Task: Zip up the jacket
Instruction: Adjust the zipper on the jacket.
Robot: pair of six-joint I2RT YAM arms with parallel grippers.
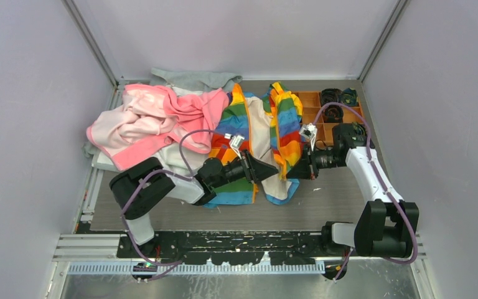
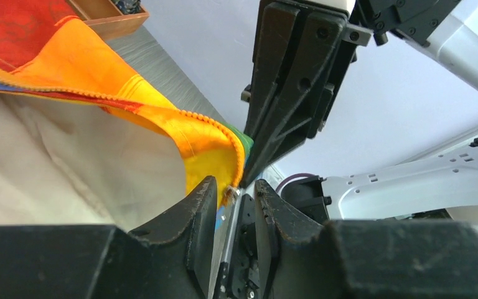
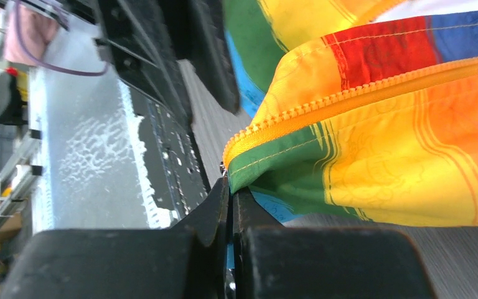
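Right claw (image 3: pixel 230 187) is pinching shut on the bottom end of the zipper (image 3: pixel 361 93). Left claw (image 2: pixel 235 187) is standing partly open, tips flanking that same end (not gripping, as far as I can tell). The jacket (image 1: pixel 227 121) is lying open on the tabletop (image 1: pixel 323 199), zipper running away toward the far side. Both arms are held well above the tabletop, meeting tip to tip.

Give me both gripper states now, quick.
Left gripper: open a little, the jacket zipper end right at its tips.
Right gripper: shut, pinching the jacket's bottom corner by the zipper.
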